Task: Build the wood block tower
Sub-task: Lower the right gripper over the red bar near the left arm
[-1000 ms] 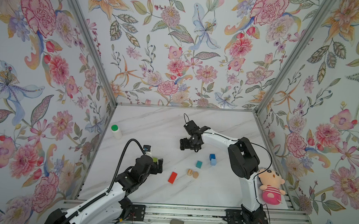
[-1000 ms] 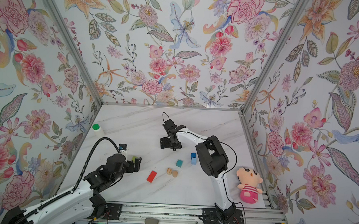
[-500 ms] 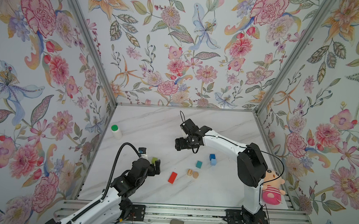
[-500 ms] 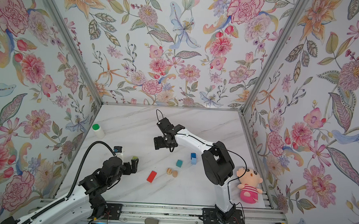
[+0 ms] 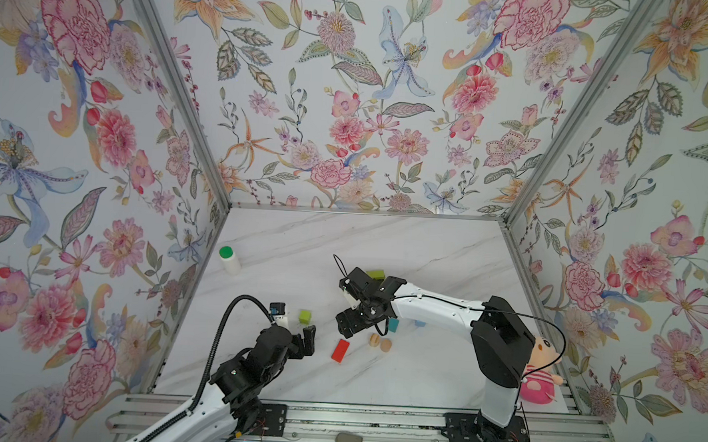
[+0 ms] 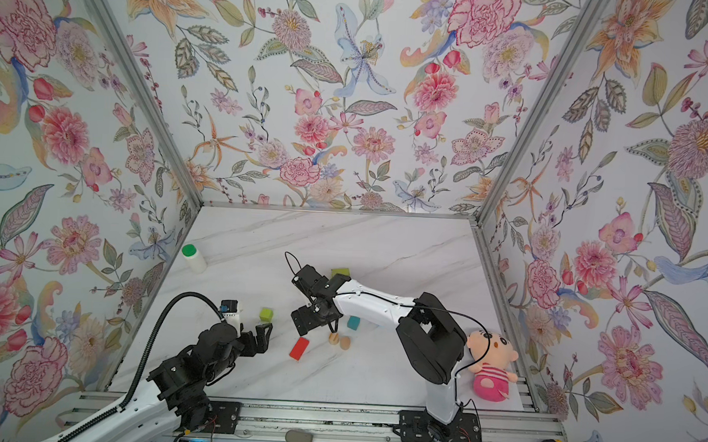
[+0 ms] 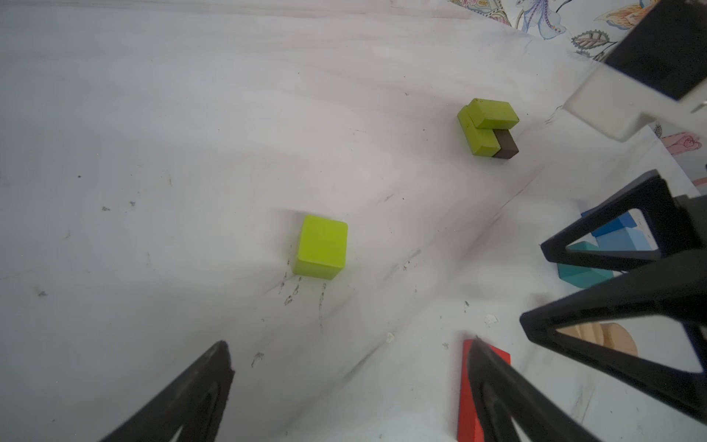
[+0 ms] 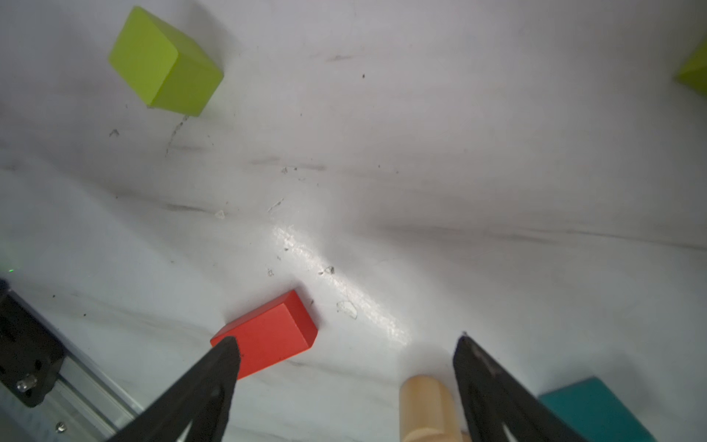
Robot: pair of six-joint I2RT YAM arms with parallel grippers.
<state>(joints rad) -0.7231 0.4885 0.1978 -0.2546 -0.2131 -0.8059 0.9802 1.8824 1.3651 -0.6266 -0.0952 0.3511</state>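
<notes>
Right end effector (image 5: pixel 349 325) open, empty, hovering mid-frame between red block (image 5: pixel 340 350) and tan pieces (image 5: pixel 380 342), likely choosing pick; arm stretched leftward from lower right. Left end effector (image 5: pixel 305 338) open, empty, just below green cube (image 5: pixel 305 316); arm folded low. Tower base (image 5: pixel 375 274), green over green and brown, upper centre, apart from loose blocks.

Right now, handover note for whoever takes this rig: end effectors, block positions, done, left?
Left end effector: open, empty, near the lone green cube.
Right end effector: open, empty, by the red block and tan pieces.
Done: tower base only, one green block laid across a green and a brown one.
Left: green cube, red block, teal block, blue blocks and tan pieces lie loose on the table.
</notes>
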